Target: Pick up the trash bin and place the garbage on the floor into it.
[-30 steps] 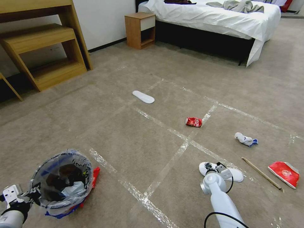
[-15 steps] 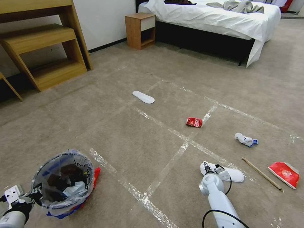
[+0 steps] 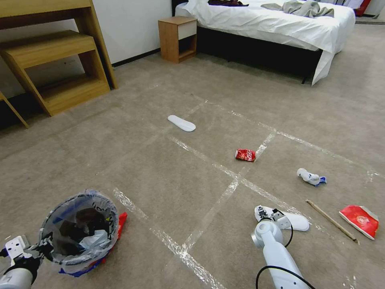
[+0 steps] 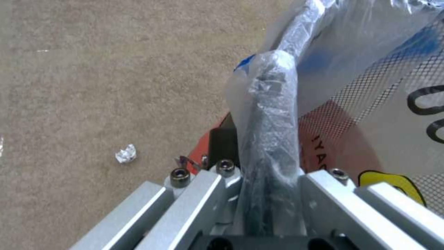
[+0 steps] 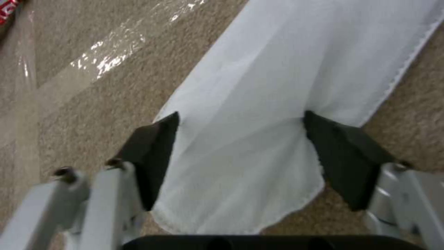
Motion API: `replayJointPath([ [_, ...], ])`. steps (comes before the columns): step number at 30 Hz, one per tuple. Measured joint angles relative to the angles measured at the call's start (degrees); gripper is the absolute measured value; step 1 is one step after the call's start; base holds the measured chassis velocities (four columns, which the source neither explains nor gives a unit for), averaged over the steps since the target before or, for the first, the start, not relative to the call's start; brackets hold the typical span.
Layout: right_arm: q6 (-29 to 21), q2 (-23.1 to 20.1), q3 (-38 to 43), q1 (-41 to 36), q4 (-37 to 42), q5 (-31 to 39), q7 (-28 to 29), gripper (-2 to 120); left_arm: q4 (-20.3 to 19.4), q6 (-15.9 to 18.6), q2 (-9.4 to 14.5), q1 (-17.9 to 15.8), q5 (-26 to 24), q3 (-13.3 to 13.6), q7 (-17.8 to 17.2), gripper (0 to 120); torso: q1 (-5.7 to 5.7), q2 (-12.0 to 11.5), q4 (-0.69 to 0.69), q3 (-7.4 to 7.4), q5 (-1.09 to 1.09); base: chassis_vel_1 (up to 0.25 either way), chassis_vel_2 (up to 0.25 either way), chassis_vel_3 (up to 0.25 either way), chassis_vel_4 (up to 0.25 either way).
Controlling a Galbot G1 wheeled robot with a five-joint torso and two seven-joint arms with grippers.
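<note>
Astride insole [image 5: 259, 114], right gripper [image 5: 240, 152] (low, spread)

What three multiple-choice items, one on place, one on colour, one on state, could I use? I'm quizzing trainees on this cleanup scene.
1. Where does the crushed red soda can lie?
A. on the beige carpet floor, beside a clear tape line
B. in the bin
C. on the bed

2. What colour is the flat fabric insole between the right end effector fingers?
A. red
B. white
C. blue

3. What is the left end effector doing?
A. hanging open above the can
B. lying on the carpet
C. shut on the rim of the small round mesh bag-lined trash bin

Answers: 1 A, it rests by the tape; 2 B, white cloth spans the open fingers; 3 C, the bagged rim sits clamped between its fingers.
</note>
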Motion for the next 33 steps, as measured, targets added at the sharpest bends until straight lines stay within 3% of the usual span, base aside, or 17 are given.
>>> replayJointPath([
  [4, 0.06, 0.02, 0.04, -0.17, -0.40, -0.35, -0.33, 48, 0.10, -0.44, -0.16, 0.24, 0.27, 0.02, 0.28, 1, 0.00, 0.00, -0.01, 0.00, 0.00, 0.000, 0.000, 0.000, 0.000],
  [8, 0.06, 0.04, 0.05, -0.28, -0.41, -0.50, -0.34, 42, 0.09, -0.49, -0.16, 0.17, 0.30, 0.07, 0.28, 1, 0.00, 0.00, -0.01, 0.02, 0.01, 0.000, 0.000, 0.000, 0.000],
  [11, 0.07, 0.04, -0.02, -0.61, -0.33, -0.88, -0.44, 23, 0.04, -0.71, -0.31, 0.11, 0.49, 0.33, 0.27, 1, 0.00, -0.01, 0.00, 0.02, 0.06, 0.000, 0.000, 0.000, 0.000],
  [18, -0.02, -0.19, -0.39, -1.20, -0.10, -1.57, -1.12, 0, 0.08, -1.18, -0.86, 0.34, 1.10, 0.70, 0.35, 1, 0.00, -0.02, 0.06, 0.03, 0.09, 0.000, 0.000, 0.000, 0.000],
  [28, -0.21, -0.82, -1.23, -3.10, 3.12, -2.13, -2.11, 0, 0.14, -1.37, -0.90, 0.44, 1.31, 0.71, 0.41, 1, 0.00, -0.02, 0.05, 0.02, 0.08, 0.000, 0.000, 0.000, 0.000],
  [33, 0.85, -2.71, -1.72, -6.02, 9.17, -2.39, -3.60, 0, 0.59, -1.38, -0.88, -0.04, 1.62, 1.37, 0.37, 1, 0.00, -0.02, 0.04, 0.02, 0.04, 0.000, 0.000, 0.000, 0.000],
])
